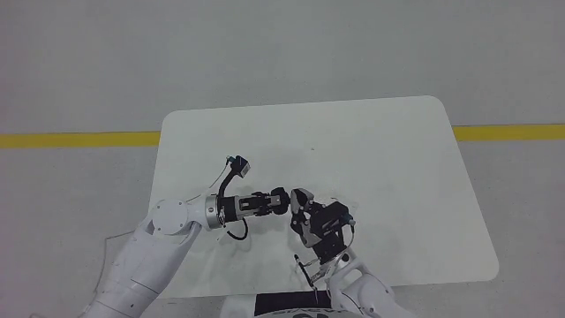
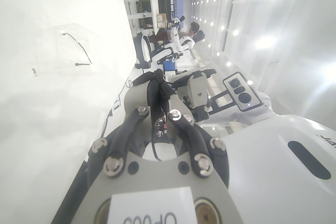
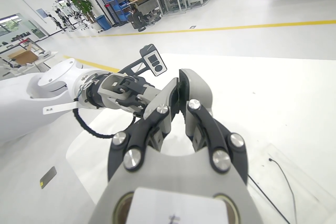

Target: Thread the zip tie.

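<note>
A thin black zip tie point(image 2: 82, 50) lies bent on a clear sheet point(image 2: 56, 57) on the white table point(image 1: 388, 159), near its front edge point(image 1: 306, 271). In the right wrist view the zip tie point(image 3: 282, 175) shows as two strands beside my right gripper. My left gripper point(image 2: 157, 82) is shut, its black pads pressed together, and I see a thin black tie between them. My right gripper point(image 3: 179, 83) is shut too. Both hover over the front middle of the table, the left gripper point(image 1: 282, 200) tip to tip with the right gripper point(image 1: 301, 205), away from the tie on the sheet.
A small dark scrap point(image 2: 33, 72) lies on the table beside the clear sheet. The table's back and right parts point(image 1: 397, 194) are bare white surface. The yellow floor line point(image 1: 79, 139) runs behind the table.
</note>
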Available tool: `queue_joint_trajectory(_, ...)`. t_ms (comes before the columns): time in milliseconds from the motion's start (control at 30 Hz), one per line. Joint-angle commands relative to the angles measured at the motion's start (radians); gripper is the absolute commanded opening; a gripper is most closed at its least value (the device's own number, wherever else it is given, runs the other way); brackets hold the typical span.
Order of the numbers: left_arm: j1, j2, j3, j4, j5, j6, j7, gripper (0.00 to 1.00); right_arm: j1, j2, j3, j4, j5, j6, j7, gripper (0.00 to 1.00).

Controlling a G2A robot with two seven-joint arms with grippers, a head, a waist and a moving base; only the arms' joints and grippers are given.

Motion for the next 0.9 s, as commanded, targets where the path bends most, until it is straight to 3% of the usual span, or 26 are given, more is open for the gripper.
queue_joint_trajectory(0, 0.000, 0.000, 0.000, 0.000, 0.000, 0.000, 0.000, 0.00, 0.004, -0.001, -0.002, 0.004, 0.002, 0.003, 0.001, 0.00)
queue_joint_trajectory(200, 0.000, 0.000, 0.000, 0.000, 0.000, 0.000, 0.000, 0.00, 0.009, -0.002, -0.005, 0.010, 0.010, 0.009, -0.007, 0.00)
queue_joint_trajectory(233, 0.000, 0.000, 0.000, 0.000, 0.000, 0.000, 0.000, 0.00, 0.007, -0.002, -0.003, 0.009, 0.010, 0.011, -0.011, 0.39)
queue_joint_trajectory(267, 0.000, 0.000, 0.000, 0.000, 0.000, 0.000, 0.000, 0.00, 0.003, -0.001, 0.000, 0.005, 0.008, 0.013, -0.016, 1.00)
queue_joint_trajectory(467, 0.000, 0.000, 0.000, 0.000, 0.000, 0.000, 0.000, 0.00, -0.057, 0.011, 0.045, -0.039, -0.019, 0.025, -0.060, 1.00)
queue_joint_trajectory(633, 0.000, 0.000, 0.000, 0.000, 0.000, 0.000, 0.000, 0.00, -0.134, 0.030, 0.086, -0.092, -0.091, -0.020, -0.129, 1.00)
queue_joint_trajectory(867, 0.000, 0.000, 0.000, 0.000, 0.000, 0.000, 0.000, 0.00, -0.139, 0.031, 0.090, -0.094, -0.099, -0.020, -0.134, 1.00)
